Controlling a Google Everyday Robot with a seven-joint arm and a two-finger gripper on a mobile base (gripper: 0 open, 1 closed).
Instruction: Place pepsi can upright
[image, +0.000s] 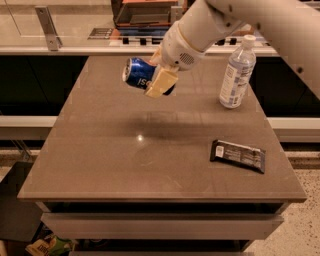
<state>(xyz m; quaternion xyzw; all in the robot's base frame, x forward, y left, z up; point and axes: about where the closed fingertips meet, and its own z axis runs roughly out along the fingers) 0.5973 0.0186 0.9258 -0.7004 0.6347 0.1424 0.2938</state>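
The blue pepsi can (137, 73) with white lettering is held in the air above the brown table (150, 155), tilted on its side with its silver top facing left. My gripper (159, 80) is shut on the can; a cream finger (161, 83) crosses the can's right half. The white arm reaches in from the upper right. The can's shadow lies on the table below it.
A clear plastic water bottle (237, 72) stands upright at the table's back right. A dark snack bar wrapper (238, 155) lies flat at the front right. A counter with a glass rail runs behind the table.
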